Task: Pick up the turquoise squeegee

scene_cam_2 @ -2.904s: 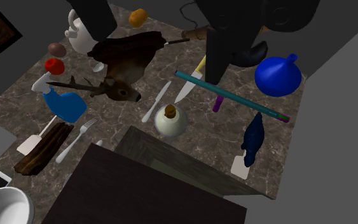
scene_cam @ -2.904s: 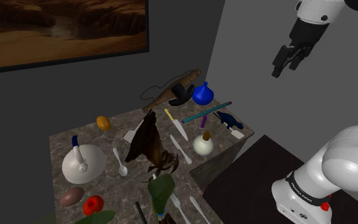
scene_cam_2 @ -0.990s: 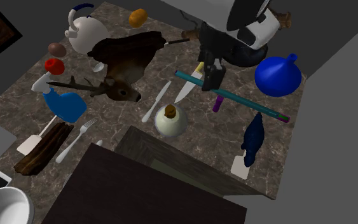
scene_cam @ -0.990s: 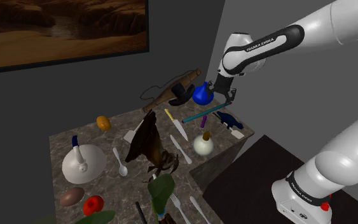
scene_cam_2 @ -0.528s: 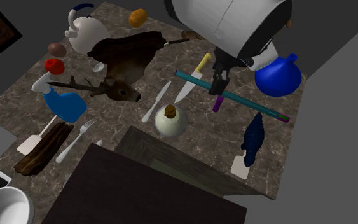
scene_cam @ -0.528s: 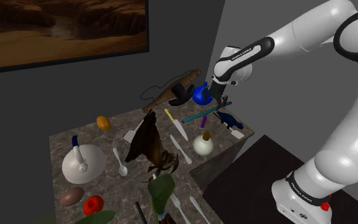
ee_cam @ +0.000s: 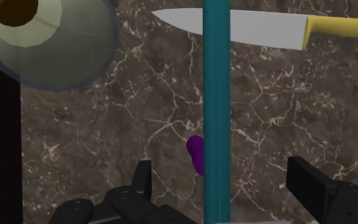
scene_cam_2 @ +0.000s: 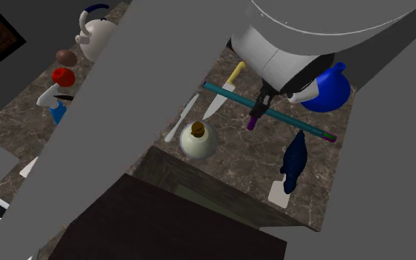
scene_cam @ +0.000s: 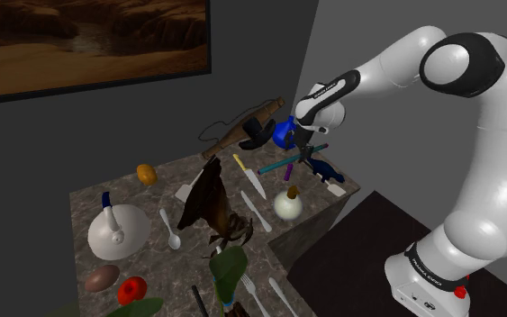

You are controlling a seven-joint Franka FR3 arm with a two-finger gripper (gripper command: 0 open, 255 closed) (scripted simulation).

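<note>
Turquoise squeegee (ee_cam: pixel 216 95) lies on the marble table (ee_cam: pixel 107 127), crossing the knife (ee_cam: pixel 234 28) blade. Wrist view shows my gripper (ee_cam: pixel 225 184) spread either side, not touching it; shoulder view shows the table edge close by.

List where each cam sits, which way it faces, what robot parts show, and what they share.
Shoulder view: beside the stand, looking down across the table; white arm reaches up and left.
Second exterior view: high overhead, looking almost straight down; the arm looms close across the picture.
Wrist view: on the hand, looking down at the table; open pincer straddles the squeegee.
Shared: squeegee and yellow-handled knife in all three.
</note>
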